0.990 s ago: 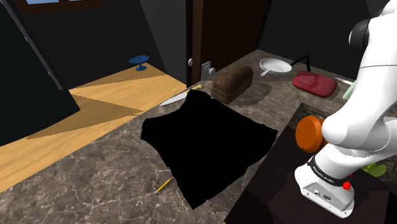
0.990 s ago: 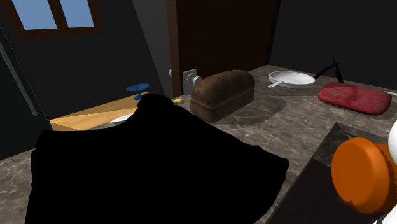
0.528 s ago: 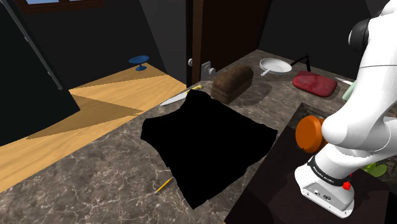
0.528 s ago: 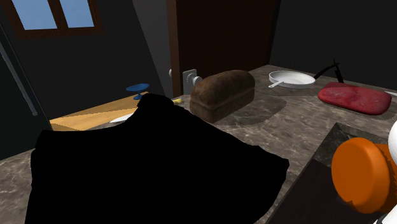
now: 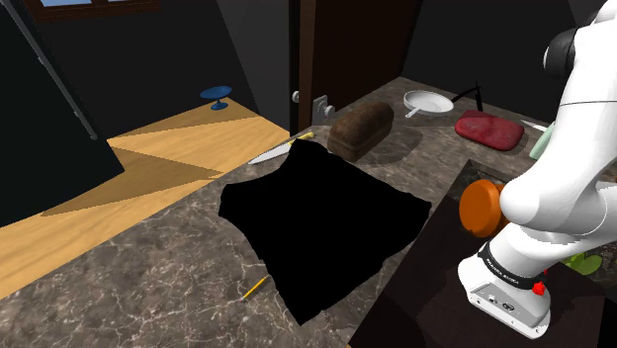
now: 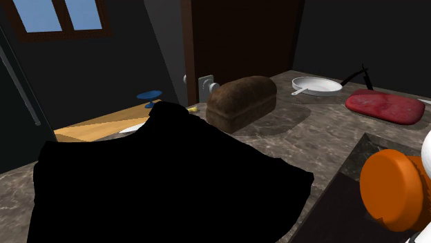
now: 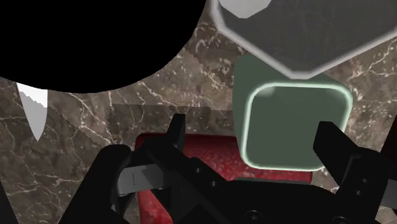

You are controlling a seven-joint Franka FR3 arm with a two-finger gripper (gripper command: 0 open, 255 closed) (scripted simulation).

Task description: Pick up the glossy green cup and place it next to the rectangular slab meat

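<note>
Green, pale and glossy, the cup (image 7: 298,124) shows in the wrist view on the marbled worktop (image 7: 83,121) between the jaws, which are wide apart and hold nothing; it is nearer to one finger, and the red meat slab (image 7: 219,147) lies under the other. In the shoulder view the cup is a sliver just beside the slab, half hidden by the white arm (image 5: 569,188). In the second exterior view the slab lies beyond a brown loaf (image 6: 242,102); closing off-centre, one finger could tip the smooth cup, the other strike the meat.
</note>
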